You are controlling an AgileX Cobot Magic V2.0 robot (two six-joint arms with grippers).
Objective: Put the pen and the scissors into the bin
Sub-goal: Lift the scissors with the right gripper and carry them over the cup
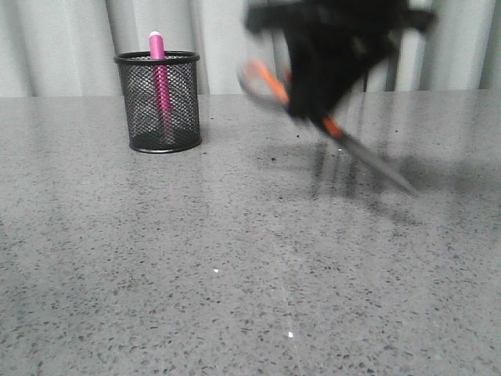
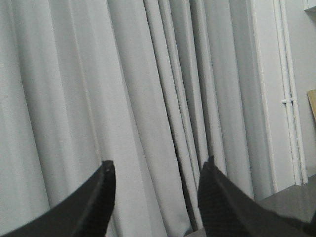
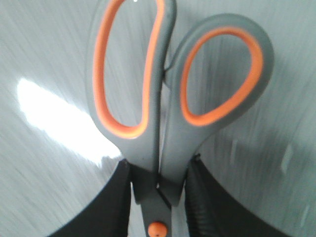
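The bin, a black mesh cup, stands at the back left of the table with the pink pen upright inside it, its pale tip above the rim. My right gripper is blurred, up in the air to the right of the bin, and is shut on the scissors. Their blades slant down to the right and the orange-lined loops point left. In the right wrist view the fingers clamp the scissors just above the orange pivot dot. My left gripper is open and empty, facing the curtain.
The grey speckled table stretches across the front. A pale pleated curtain hangs behind it. A white wall and a table corner show in the left wrist view.
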